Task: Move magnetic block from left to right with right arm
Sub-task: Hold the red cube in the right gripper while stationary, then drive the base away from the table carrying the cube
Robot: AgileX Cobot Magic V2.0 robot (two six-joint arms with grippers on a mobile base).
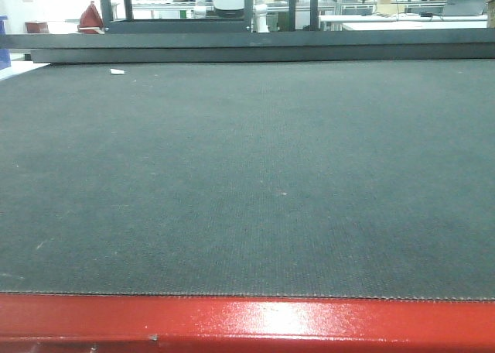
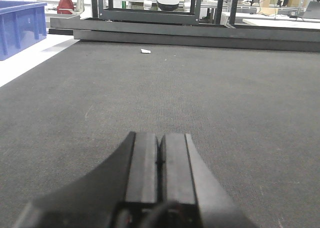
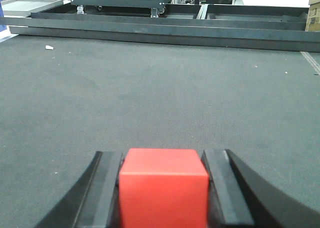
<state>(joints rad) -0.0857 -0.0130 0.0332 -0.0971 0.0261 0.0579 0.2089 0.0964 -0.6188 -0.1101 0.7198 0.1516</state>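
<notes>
My right claw grasps one red magnetic block between its two fingers, with the dark tabletop stretching ahead. My left claw is clenched on nothing, its two fingers pressed together. One white scrap lies near the far edge.

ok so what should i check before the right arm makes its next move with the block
1. Grip: ok. The magnetic block sits between the right gripper fingers, touching both.
2. Block lifted off the mat: cannot tell. Its underside is out of frame.
3. Left gripper out of the way: ok. It is shut, empty and low over bare mat.
4. Mat ahead of the block: ok. Only a white scrap lies there, far off near the back edge.
5. How far right the block is: cannot tell. The front view shows neither arm nor block.
</notes>
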